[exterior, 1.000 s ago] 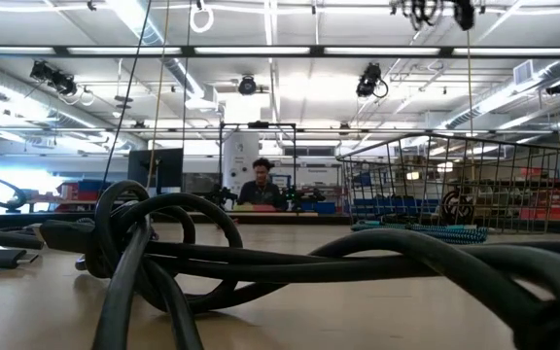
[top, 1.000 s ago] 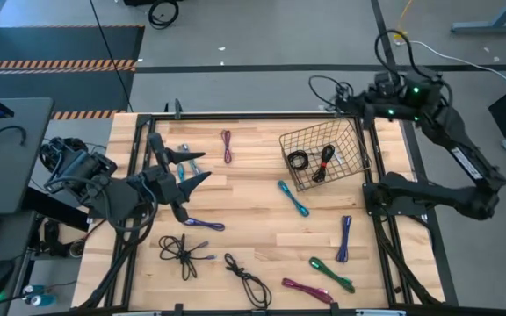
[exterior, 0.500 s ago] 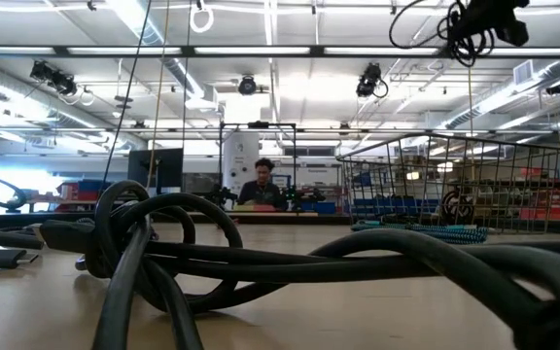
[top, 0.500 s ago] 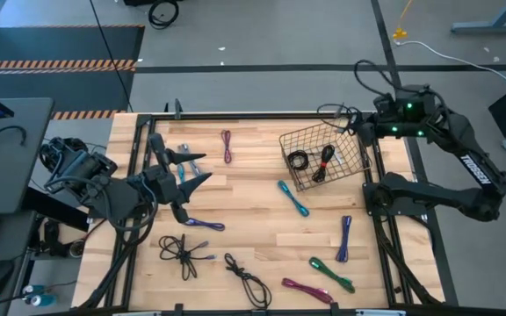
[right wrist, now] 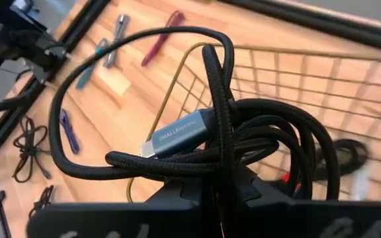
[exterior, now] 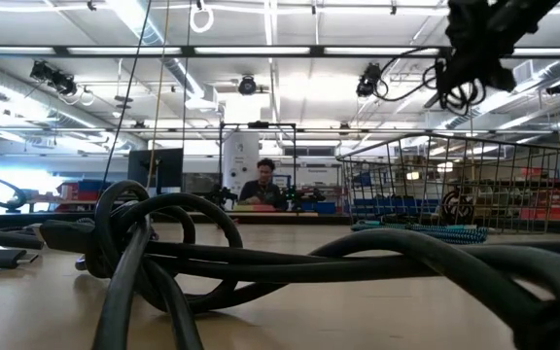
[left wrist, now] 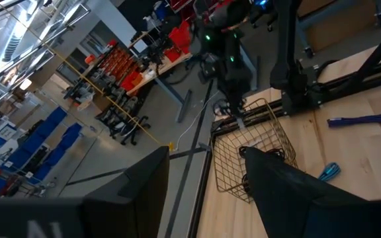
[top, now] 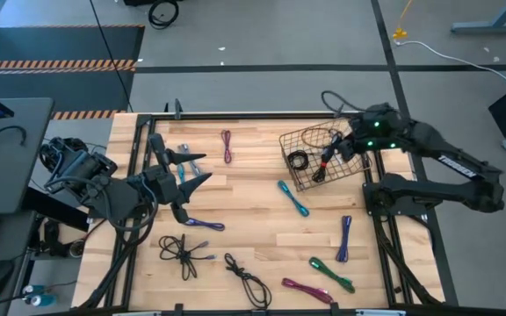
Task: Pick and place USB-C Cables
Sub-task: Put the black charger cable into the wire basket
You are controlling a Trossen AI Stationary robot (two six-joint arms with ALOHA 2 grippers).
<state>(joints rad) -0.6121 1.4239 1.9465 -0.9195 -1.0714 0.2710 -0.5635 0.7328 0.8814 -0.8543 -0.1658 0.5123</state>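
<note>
My right gripper [top: 350, 143] hovers over the wire basket [top: 358, 167] at the table's far right and is shut on a bundled black USB-C cable [right wrist: 197, 112]. In the low view the bundle [exterior: 460, 78] hangs high above the basket [exterior: 455, 185]. A black coil [top: 299, 161] and a red-and-black cable [top: 326, 161] lie in the basket. Purple [top: 227, 145], teal [top: 293, 198], blue [top: 344, 238], green [top: 332, 274], magenta [top: 306, 290] and black [top: 183, 252] cables lie loose on the table. My left gripper [top: 198, 168] waits open at the left. My right gripper pinches the black cable bundle between its two fingers where several strands cross [right wrist: 233, 165]. Loops and a silver plug [right wrist: 180, 134] stick out beyond the fingertips. The bundle is lifted clear, above the basket's rim [right wrist: 177, 73].
A silver-blue cable [top: 185, 157] lies near my left gripper, a purple one [top: 205, 225] and a second black cable [top: 249, 282] toward the near edge. Black frame rails [top: 235, 114] border the table. A person [exterior: 261, 185] sits far behind the table.
My right gripper, keeping the black cable, has come down, with only a small shift sideways, until it is over the basket. The cable's loops trailed along. The left arm kept still.
</note>
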